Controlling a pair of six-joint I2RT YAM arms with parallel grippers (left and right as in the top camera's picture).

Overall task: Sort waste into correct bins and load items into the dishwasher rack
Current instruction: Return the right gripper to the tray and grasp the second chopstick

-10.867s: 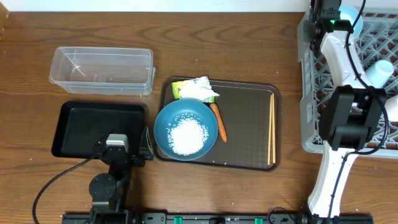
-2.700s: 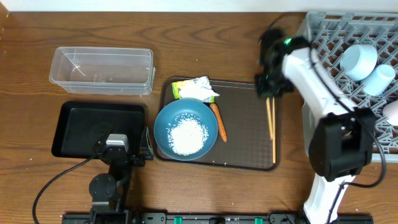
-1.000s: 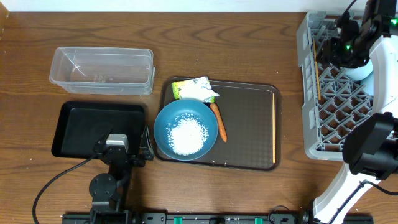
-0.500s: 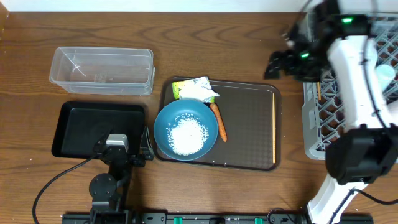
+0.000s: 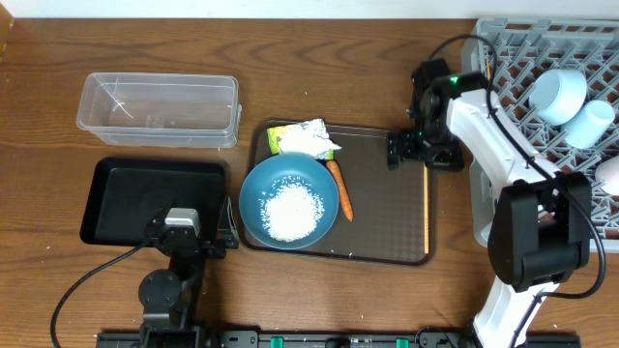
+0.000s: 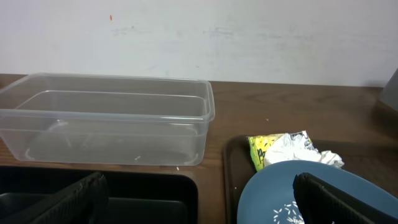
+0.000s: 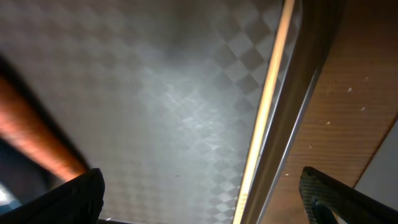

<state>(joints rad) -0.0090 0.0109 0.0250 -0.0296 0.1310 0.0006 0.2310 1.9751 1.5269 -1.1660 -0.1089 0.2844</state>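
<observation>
A single wooden chopstick (image 5: pixel 426 208) lies along the right edge of the brown tray (image 5: pixel 382 227). My right gripper (image 5: pixel 423 155) hovers open over the chopstick's far end, with the stick (image 7: pixel 267 112) between its spread fingers and nothing held. The large blue bowl (image 5: pixel 288 200) holds white rice (image 5: pixel 293 211). Beside it lie the orange carrot (image 5: pixel 338 189) and the crumpled wrapper (image 5: pixel 305 138). A light-blue cup (image 5: pixel 559 92) and a white cup (image 5: pixel 588 121) sit in the grey dishwasher rack (image 5: pixel 527 63). My left gripper (image 6: pixel 199 202) rests open by the black tray (image 5: pixel 126 193).
The clear plastic container (image 5: pixel 160 109) stands behind the black tray, with the wooden table (image 5: pixel 348 68) around them. The rack's left wall is close to my right arm. In the left wrist view the bowl rim (image 6: pixel 311 174) and the wrapper (image 6: pixel 289 149) lie ahead on the right.
My right gripper has swung left from over the rack to above the tray's far right corner, with its jaws now wide. The left arm has not moved.
</observation>
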